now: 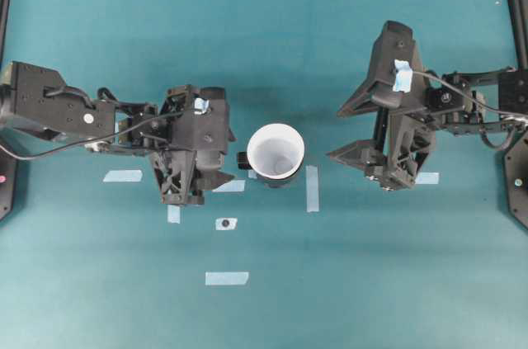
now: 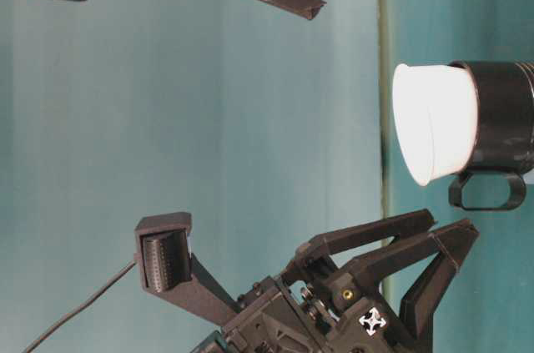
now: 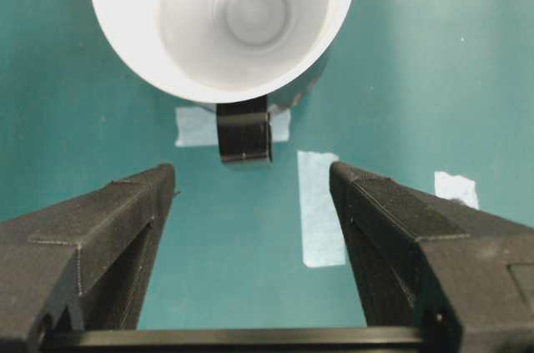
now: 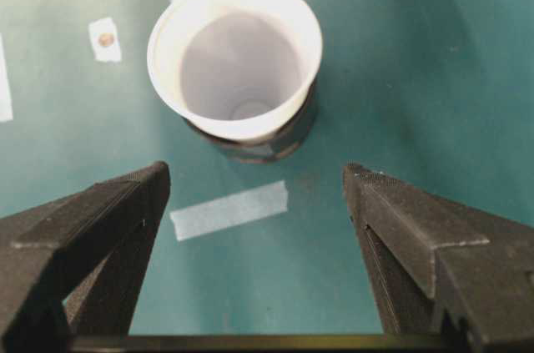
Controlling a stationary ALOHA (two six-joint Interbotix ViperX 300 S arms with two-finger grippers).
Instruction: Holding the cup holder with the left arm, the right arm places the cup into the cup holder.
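Observation:
The white cup (image 1: 275, 151) sits upright inside the black cup holder (image 1: 277, 181), whose handle tab (image 1: 244, 160) points left. My left gripper (image 1: 226, 141) is open just left of the handle, touching nothing. In the left wrist view the handle (image 3: 244, 132) lies ahead of the open left gripper (image 3: 250, 173), below the cup (image 3: 225, 19). My right gripper (image 1: 333, 133) is open to the right of the cup, apart from it. The right wrist view shows the cup (image 4: 238, 52) in the holder (image 4: 267, 143), beyond the empty right gripper (image 4: 256, 171). The side view shows the cup (image 2: 434, 119) seated in the holder (image 2: 505, 119).
Pale tape strips lie on the teal table: one right of the holder (image 1: 312, 188), one toward the front (image 1: 227, 278), one under the left arm (image 1: 123, 176). A small tape piece with a dark dot (image 1: 226, 223) lies in front of the holder. Black posts (image 1: 518, 2) stand at the side edges.

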